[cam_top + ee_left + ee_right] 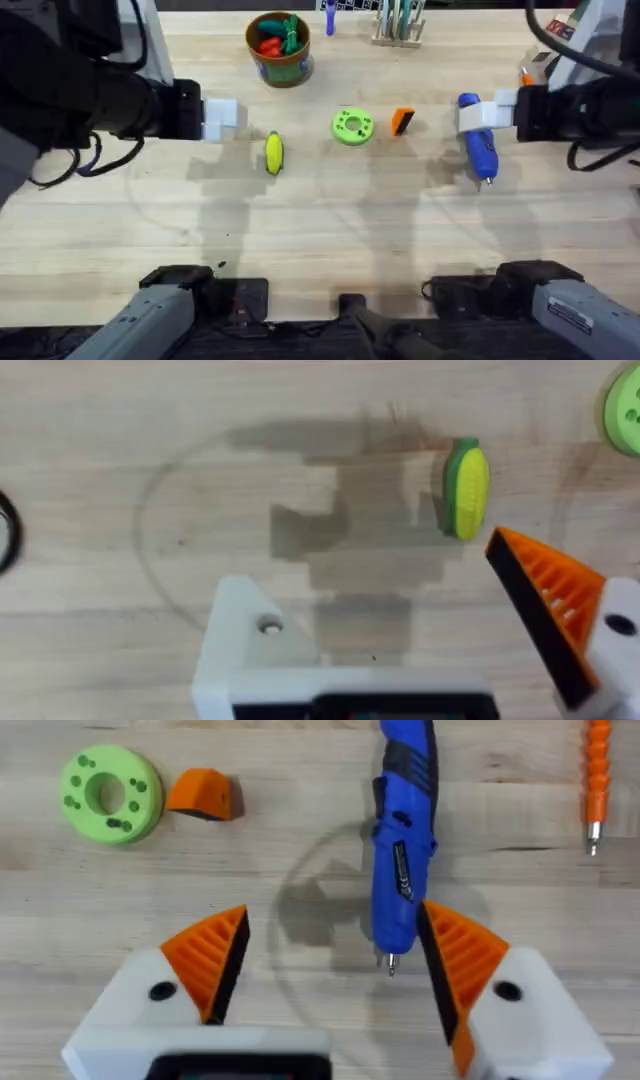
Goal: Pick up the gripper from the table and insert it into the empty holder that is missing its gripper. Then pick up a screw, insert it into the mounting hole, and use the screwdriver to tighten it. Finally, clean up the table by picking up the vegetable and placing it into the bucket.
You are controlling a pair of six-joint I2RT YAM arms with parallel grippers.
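Observation:
The small orange gripper (402, 121) (200, 795) lies on the table beside a green disc (352, 126). My left gripper (222, 117) (370, 575) hovers open; one finger is the bare white holder (255, 650) with a mounting hole, the other carries an orange pad. The yellow vegetable (274, 153) (466, 488) lies just ahead of it. My right gripper (478, 112) (333, 915) is open above the blue screwdriver (479, 146) (404, 830), whose metal tip lies by one orange pad. The bucket (279, 62) stands at the back. No screw can be made out.
Red and green toy vegetables fill the bucket. A tool rack (398, 28) stands at the back right. A thin orange stick (597, 780) lies beside the screwdriver. Bare wood stretches across the table's front half.

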